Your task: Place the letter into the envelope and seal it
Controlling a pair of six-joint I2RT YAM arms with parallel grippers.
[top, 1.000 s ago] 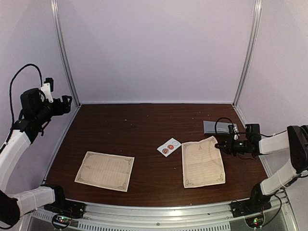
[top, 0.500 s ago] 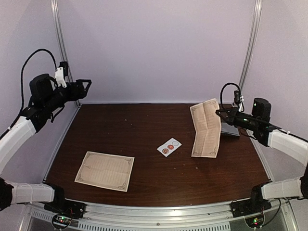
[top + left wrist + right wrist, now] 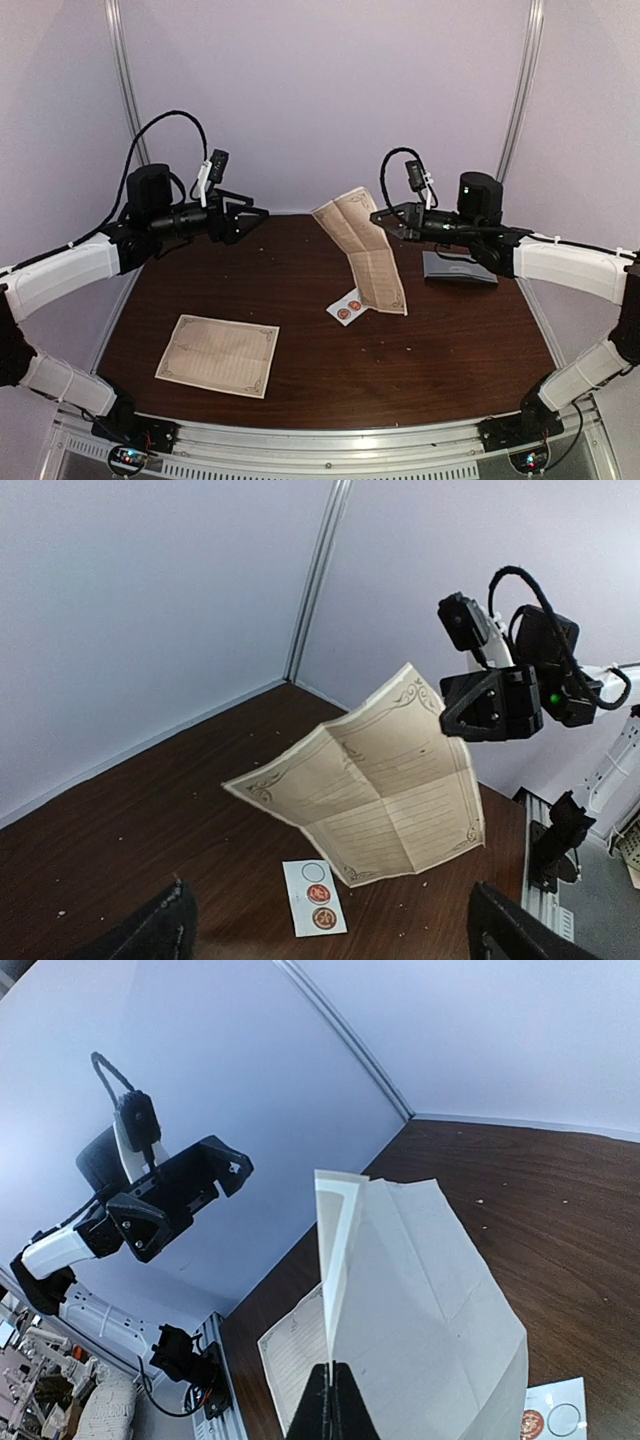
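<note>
My right gripper (image 3: pixel 383 217) is shut on the top edge of a cream letter (image 3: pixel 366 252) and holds it in the air above the table's middle back, hanging slanted. In the right wrist view my fingertips (image 3: pixel 332 1400) pinch the sheet (image 3: pixel 430 1300) edge-on. The grey-blue envelope (image 3: pixel 458 268) lies flat at the right, under my right arm. My left gripper (image 3: pixel 248 217) is open and empty, raised at the back left, facing the letter (image 3: pixel 380 780). Its dark fingers (image 3: pixel 160 935) frame the left wrist view.
A second cream letter (image 3: pixel 218 354) lies flat at the front left. A small white card with red round stickers (image 3: pixel 348 305) lies mid-table, just below the hanging letter's lower edge. Metal frame posts (image 3: pixel 127 100) stand at the back corners.
My right gripper lifted the letter off the table at the right and carried it up and left toward the middle. My left arm swung in from the far left toward the centre.
</note>
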